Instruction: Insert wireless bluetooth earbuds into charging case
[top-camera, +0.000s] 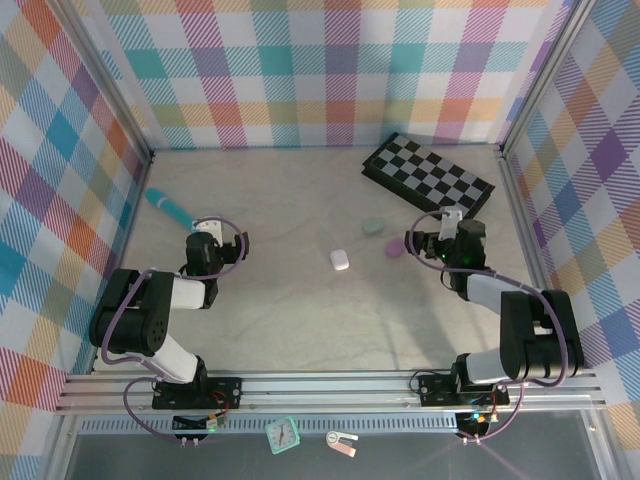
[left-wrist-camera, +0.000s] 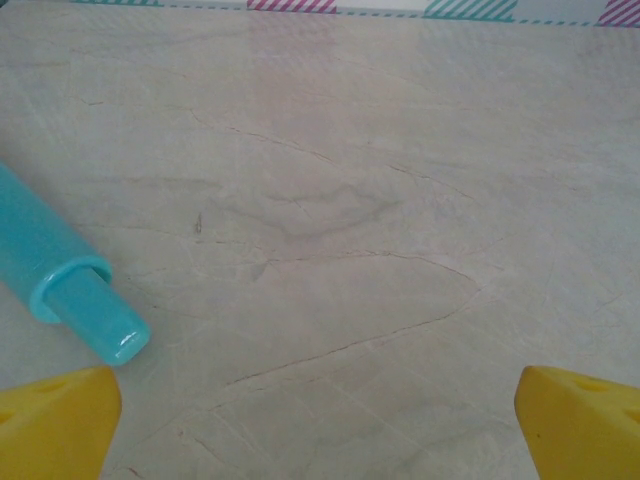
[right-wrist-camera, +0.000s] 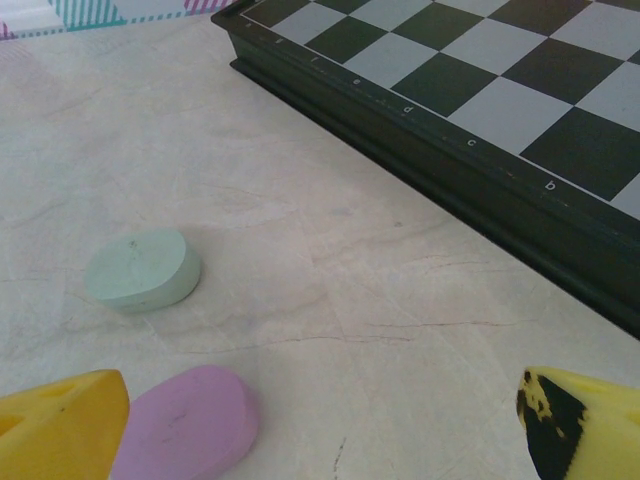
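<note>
Three pebble-shaped charging cases lie shut on the table: a white case (top-camera: 340, 260) in the middle, a mint green case (top-camera: 373, 227) (right-wrist-camera: 142, 270) and a lilac-pink case (top-camera: 394, 248) (right-wrist-camera: 188, 422) to its right. The earbuds are hidden. My right gripper (top-camera: 432, 228) (right-wrist-camera: 320, 430) is open, with its left yellow fingertip (right-wrist-camera: 62, 425) right beside the pink case and nothing between the fingers. My left gripper (top-camera: 212, 228) (left-wrist-camera: 320, 420) is open over bare table, far left of the cases.
A black-and-white chessboard (top-camera: 428, 173) (right-wrist-camera: 470, 90) lies at the back right, its raised edge close to my right gripper. A teal cylindrical object (top-camera: 165, 207) (left-wrist-camera: 60, 280) lies just left of my left gripper. Checked walls enclose the table on three sides.
</note>
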